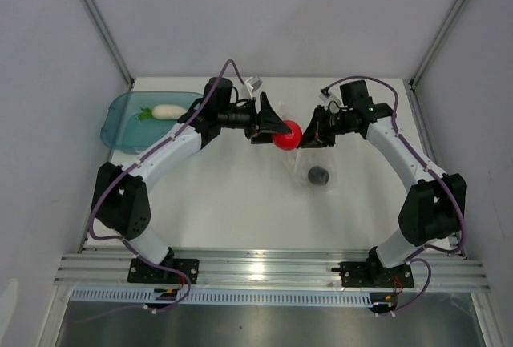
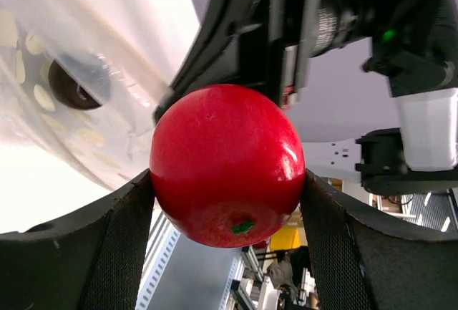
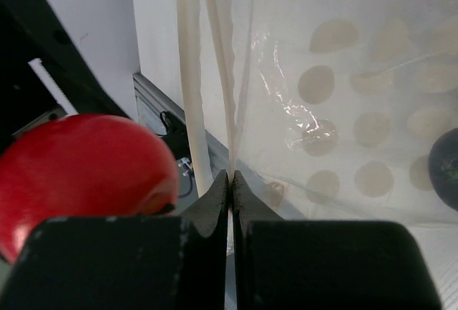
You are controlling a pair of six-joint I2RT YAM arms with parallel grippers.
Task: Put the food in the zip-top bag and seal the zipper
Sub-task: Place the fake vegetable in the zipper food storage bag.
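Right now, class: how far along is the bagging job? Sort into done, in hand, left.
Done: the dark round piece lies inside the zip-top bag. In hand: the left pincer grips the red tomato at the bag mouth, and the right pincer pinches its edge. Left: the radish in the teal tray, then sealing.

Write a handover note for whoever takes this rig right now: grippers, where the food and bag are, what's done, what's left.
Left gripper: shut on the red tomato, held at the bag's mouth.
Right gripper: shut on the zip-top bag at its edge, holding it up.
Dark round piece: inside the bag.
White radish: in the teal tray, far left.
Done: one of three foods bagged.
Left: drop the tomato in, fetch the radish, seal the bag.
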